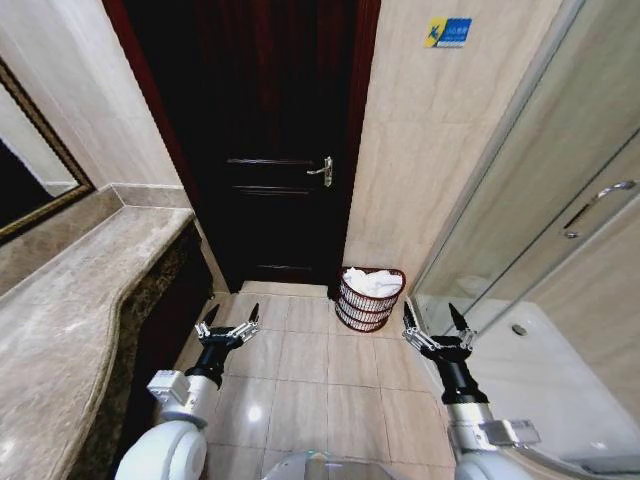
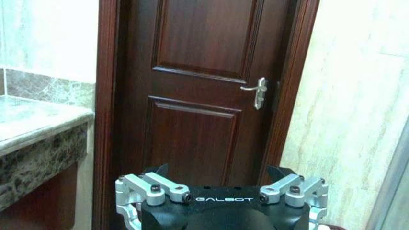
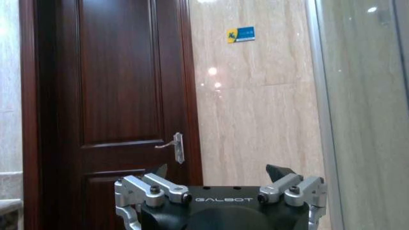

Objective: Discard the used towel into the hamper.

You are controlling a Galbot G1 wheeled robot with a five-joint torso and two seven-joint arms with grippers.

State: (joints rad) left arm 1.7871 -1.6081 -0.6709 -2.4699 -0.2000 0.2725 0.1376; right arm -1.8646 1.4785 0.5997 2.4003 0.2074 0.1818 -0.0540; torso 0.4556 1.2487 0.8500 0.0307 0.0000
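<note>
both grippers' jaws wide, empty; towel (image 1: 372, 283) in hamper (image 1: 369, 310)

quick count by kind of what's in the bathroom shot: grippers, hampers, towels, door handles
grippers: 2, left gripper and right gripper, both open and empty over the floor
hampers: 1, hamper beside the door
towels: 1 white towel, lying in the hamper
door handles: 2, one on the dark door and one on the glass shower door
total: 6

Item one: we record a small round dark red-brown openwork wicker hamper (image 1: 371, 299), tapering toward its base, upright on the beige floor tiles against the wall, between the dark door and the glass shower panel. Item two: a crumpled white towel (image 1: 371, 281), lying inside the hamper at rim level.
</note>
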